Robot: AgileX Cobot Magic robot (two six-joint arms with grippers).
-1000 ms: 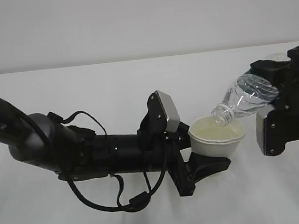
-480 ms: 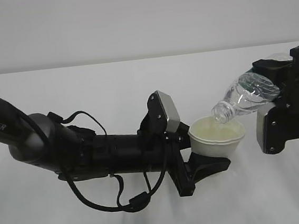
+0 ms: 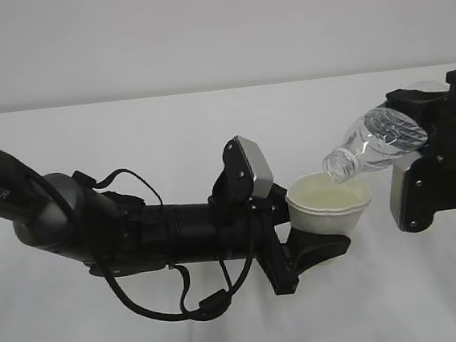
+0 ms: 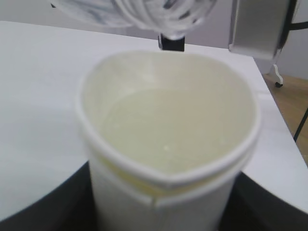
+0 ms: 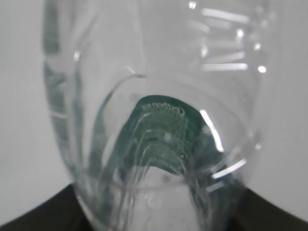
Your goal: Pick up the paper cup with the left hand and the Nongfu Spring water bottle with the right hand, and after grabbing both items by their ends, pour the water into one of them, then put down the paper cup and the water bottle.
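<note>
The off-white paper cup [image 3: 329, 206] [image 4: 166, 144] is held above the table, my left gripper [image 3: 320, 247] [image 4: 163, 211] shut on its lower body. Its rim is squeezed out of round and water [image 4: 168, 134] lies in it. The clear Nongfu Spring water bottle [image 3: 375, 147] [image 5: 154, 120] is tilted neck-down toward the left, its open mouth [image 3: 335, 165] just over the cup's far rim. My right gripper [image 3: 435, 139] [image 5: 159, 211] is shut on the bottle's base end. The green label [image 5: 161, 134] shows through the plastic.
The white table [image 3: 167, 128] runs to a pale wall behind. My left arm, marked PIPER [image 3: 96, 228], stretches across from the left with looping cables [image 3: 176, 305]. In the left wrist view the table's right edge [image 4: 276, 120] shows, with floor beyond.
The bottle has swung slightly toward level, its mouth lifting a little over the cup, and the right gripper has hardly moved. The left arm and cup stay almost still.
</note>
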